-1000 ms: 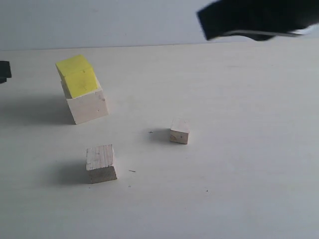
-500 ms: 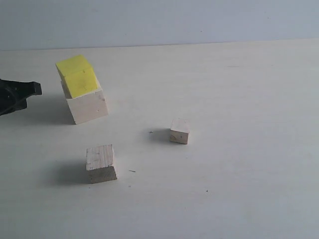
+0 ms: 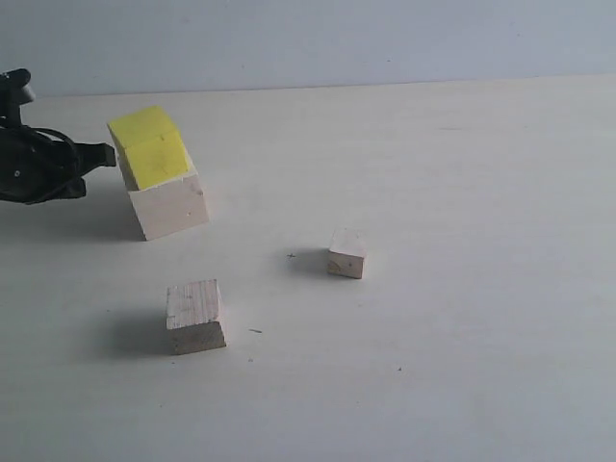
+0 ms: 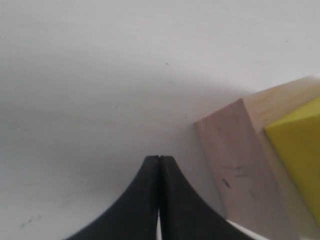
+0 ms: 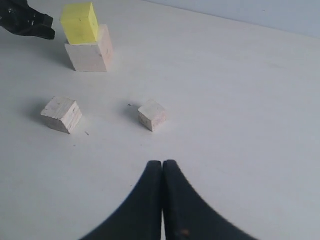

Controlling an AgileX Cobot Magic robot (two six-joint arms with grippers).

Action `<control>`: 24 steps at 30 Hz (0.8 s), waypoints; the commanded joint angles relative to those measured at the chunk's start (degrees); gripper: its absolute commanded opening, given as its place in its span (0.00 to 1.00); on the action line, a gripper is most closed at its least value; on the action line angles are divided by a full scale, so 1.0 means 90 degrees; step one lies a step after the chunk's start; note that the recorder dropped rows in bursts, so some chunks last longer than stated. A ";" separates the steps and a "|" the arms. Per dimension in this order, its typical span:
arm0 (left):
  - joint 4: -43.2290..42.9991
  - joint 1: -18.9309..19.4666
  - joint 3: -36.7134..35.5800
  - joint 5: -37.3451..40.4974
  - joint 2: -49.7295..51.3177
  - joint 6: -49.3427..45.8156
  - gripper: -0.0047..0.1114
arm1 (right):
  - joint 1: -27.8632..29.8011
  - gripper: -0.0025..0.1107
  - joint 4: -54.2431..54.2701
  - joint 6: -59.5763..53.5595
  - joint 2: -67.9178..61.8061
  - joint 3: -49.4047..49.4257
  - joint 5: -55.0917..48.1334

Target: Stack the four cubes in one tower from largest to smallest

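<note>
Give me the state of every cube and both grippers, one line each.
large wooden cube: on the table, bearing the yellow cube.
yellow cube: stacked on the large wooden cube, off-centre.
medium wooden cube: loose on the table, unstacked.
small wooden cube: loose on the table, unstacked.
left gripper: shut, empty, close beside the yellow cube.
right gripper: shut, empty, away from the cubes.

The left gripper (image 3: pixel 106 154) is seen at the left edge of the exterior view, pointing steeply down, with its black fingers (image 4: pixel 175 200) pressed together into one narrow tip. Behind it, the dark bulk of the left arm (image 3: pixel 34 171) is carried low, with a cable looped over it. The right gripper (image 5: pixel 162 165) is likewise closed, its two curved fingers touching along their inner edges, angled downward.
</note>
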State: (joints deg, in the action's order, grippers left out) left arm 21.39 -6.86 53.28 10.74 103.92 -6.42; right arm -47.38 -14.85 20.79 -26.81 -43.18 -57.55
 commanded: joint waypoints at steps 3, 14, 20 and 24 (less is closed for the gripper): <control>0.0208 -0.0007 0.0386 0.0127 0.0404 -0.0915 0.04 | 0.0011 0.02 -0.0257 -0.0019 0.0024 0.0059 0.0098; 0.1290 -0.0272 0.0462 0.0046 0.0747 -0.3471 0.04 | 0.0011 0.02 -0.0323 -0.0019 0.0024 0.0059 0.0208; 0.1317 -0.0458 0.0462 -0.0435 0.0771 -0.4498 0.04 | 0.0011 0.02 -0.0339 -0.0019 0.0024 0.0059 0.0202; 0.1317 -0.0591 0.0462 -0.0305 0.0905 -0.5188 0.04 | 0.0011 0.02 -0.0364 -0.0006 0.0024 0.0059 0.0218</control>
State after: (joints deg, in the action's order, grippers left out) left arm 32.81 -10.99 57.05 7.86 111.52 -50.38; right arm -47.38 -17.43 20.79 -26.81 -42.94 -56.70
